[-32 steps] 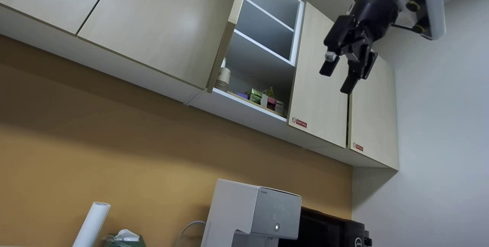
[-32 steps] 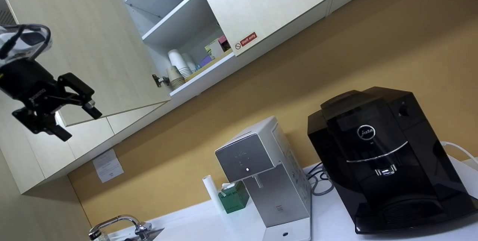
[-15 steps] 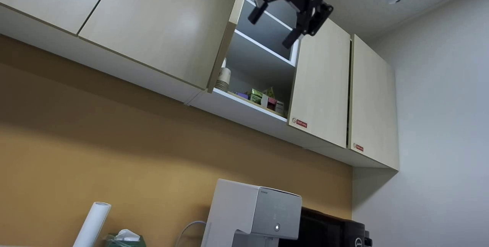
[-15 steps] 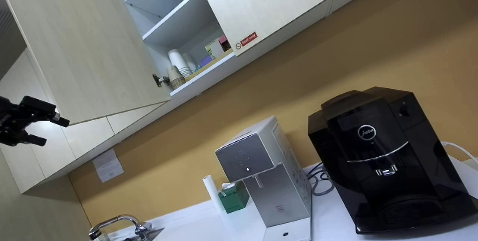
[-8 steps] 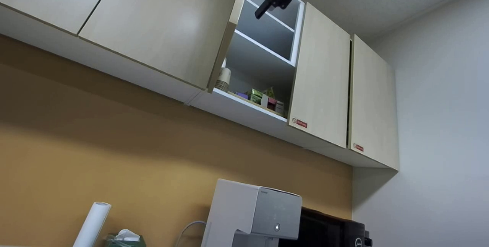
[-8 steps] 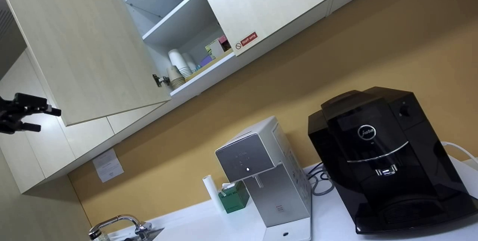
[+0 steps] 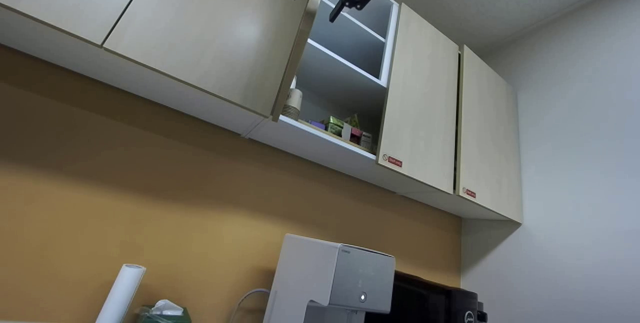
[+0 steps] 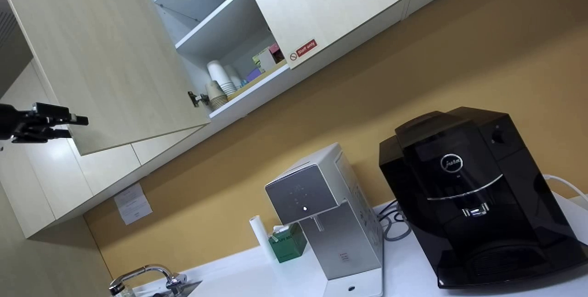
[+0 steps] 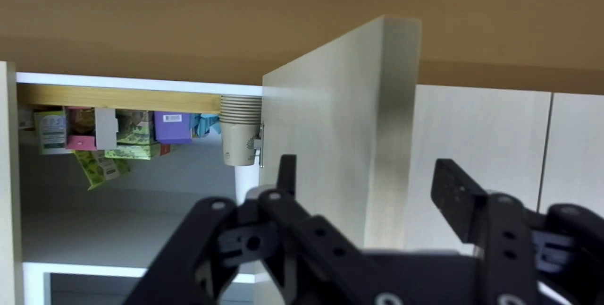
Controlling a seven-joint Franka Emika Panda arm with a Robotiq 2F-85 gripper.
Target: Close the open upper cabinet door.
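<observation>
The upper cabinet door point(image 8: 115, 58) stands swung out from the left side of its white-shelved cabinet point(image 8: 211, 18), and you have its free vertical edge framed by your gripper point(image 9: 365, 168), near the lower free corner. The fingers point(image 9: 286, 175) are spread well apart: in the wrist view one overlaps the inner face and the other shows past the edge on the outer side, with room between each of them and the edge. To the right of the panel, you see the cabinet opening run as far as a closed door point(image 8: 321, 7) bearing a red-and-white "Staff only" sticker point(image 8: 304, 50). The white shelf edge point(image 9: 137, 83) bounds that opening below; tan paper cups point(image 9: 239, 139) stand rim-down just beside the lower hinge point(image 8: 195, 99), and small cartons point(image 9: 173, 130) sit farther right, behind a wooden strip point(image 9: 118, 99). On the left, a wider beige door point(image 7: 210, 28) lies closed, next to the hinge side.

Your panel is tall, flat and light beige, with faint wood grain and metal hinges on its inner face.

Its top is out of sight in every view, and its outer face is turned away; in an exterior view you get it nearly edge-on. The wrist view stands upside down, with your fingers blurred. The gripper's rear runs out of frame in both exterior views. You cannot tell whether either finger touches the panel.
</observation>
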